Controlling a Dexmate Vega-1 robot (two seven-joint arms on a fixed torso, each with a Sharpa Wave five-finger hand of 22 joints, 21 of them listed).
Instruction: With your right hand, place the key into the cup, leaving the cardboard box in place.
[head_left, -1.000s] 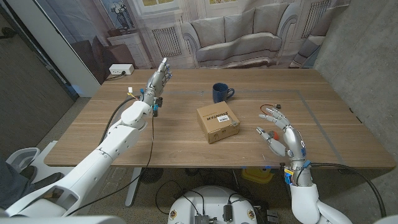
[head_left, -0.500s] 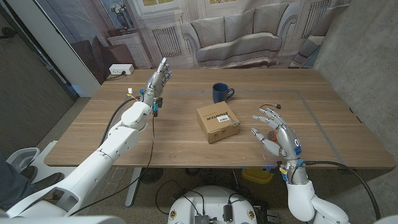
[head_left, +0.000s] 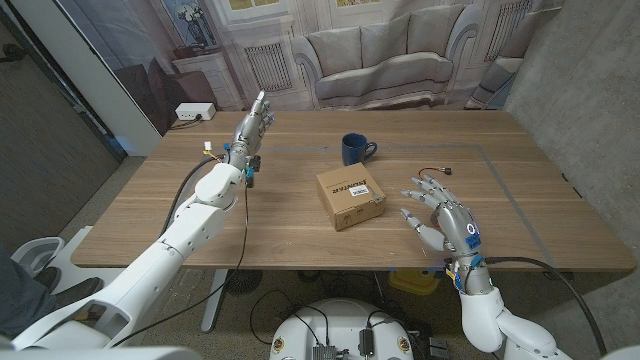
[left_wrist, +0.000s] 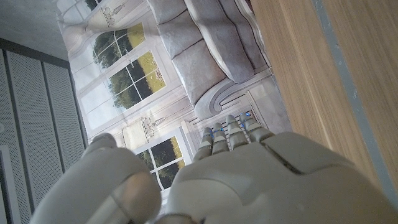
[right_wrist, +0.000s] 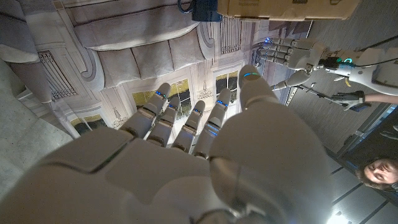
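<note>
My right hand (head_left: 440, 212) hovers with metal fingers spread, holding nothing, over the wood-grain table (head_left: 280, 230) just right of the square cardboard box (head_left: 350, 197). The key I can't make out beneath it. The glossy dark-blue cup (head_left: 354, 149) stands behind the box. My left hand (head_left: 254, 125) is raised, fingers straight and apart.

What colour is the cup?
Dark blue. The cup shows best in the head view, behind the box.
</note>
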